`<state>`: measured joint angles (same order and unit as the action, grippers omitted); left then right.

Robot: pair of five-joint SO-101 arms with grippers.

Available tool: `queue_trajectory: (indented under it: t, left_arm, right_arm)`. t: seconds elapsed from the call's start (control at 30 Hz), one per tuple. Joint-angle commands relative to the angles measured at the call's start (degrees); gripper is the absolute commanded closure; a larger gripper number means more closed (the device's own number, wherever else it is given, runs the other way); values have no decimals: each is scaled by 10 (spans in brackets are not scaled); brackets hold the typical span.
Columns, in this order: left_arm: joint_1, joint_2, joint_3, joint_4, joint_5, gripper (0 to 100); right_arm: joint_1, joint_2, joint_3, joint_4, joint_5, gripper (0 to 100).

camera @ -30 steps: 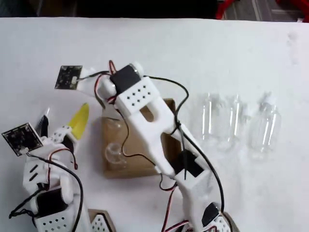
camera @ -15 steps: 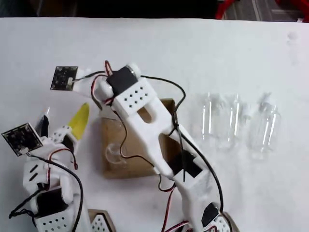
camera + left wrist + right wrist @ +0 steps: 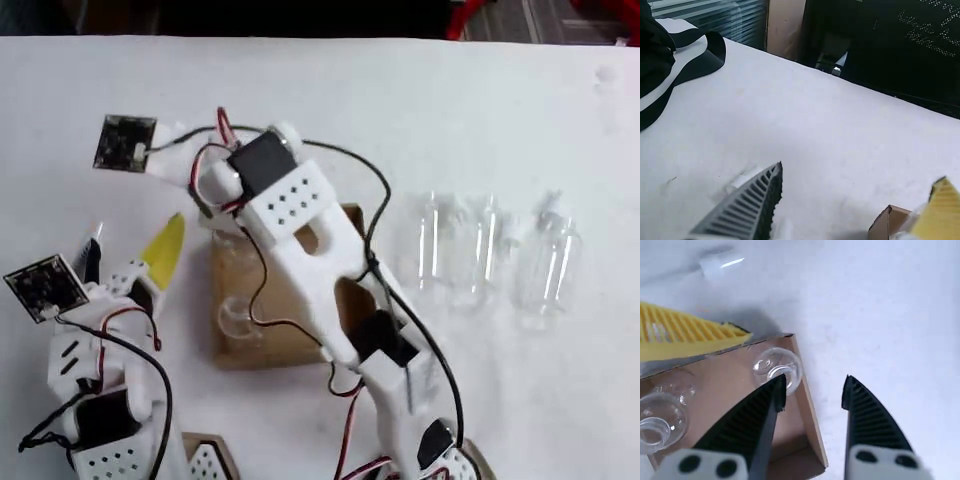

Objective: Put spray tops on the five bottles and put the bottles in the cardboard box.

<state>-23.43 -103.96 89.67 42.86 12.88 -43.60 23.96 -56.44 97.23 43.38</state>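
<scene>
Bottles, three on table, two in box

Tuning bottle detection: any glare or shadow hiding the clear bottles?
High view: the three loose bottles nearly vanish against the white table, marked by thin glints only. Right wrist view: the boxed bottles stand out on the brown box, with bright glints; a grey shadow lies beside the yellow finger.

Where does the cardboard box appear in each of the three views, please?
High view: the cardboard box lies left of centre, partly under the right arm.
Left wrist view: one box corner shows beside the yellow finger.
Right wrist view: its wall runs between the right tool's open fingers.
Shared landmark: that yellow finger, near the box.
</scene>
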Motion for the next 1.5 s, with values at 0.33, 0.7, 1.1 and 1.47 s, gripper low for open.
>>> queue_trajectory:
  t: [0.33,0.7,1.1,1.47]
  left_arm:
    - [7,-5,-29,-3,-53,585]
    - [-168,-6,-47,120,-156,585]
    - [-220,-6,-36,233,-126,585]
    - [-218,-6,-12,217,-127,583]
  right_arm:
    - [271,-95,119,16,-285,839]
    - [240,-84,232,-2,-31,839]
    - [195,-42,244,-49,113,837]
    - [166,18,287,-101,177,839]
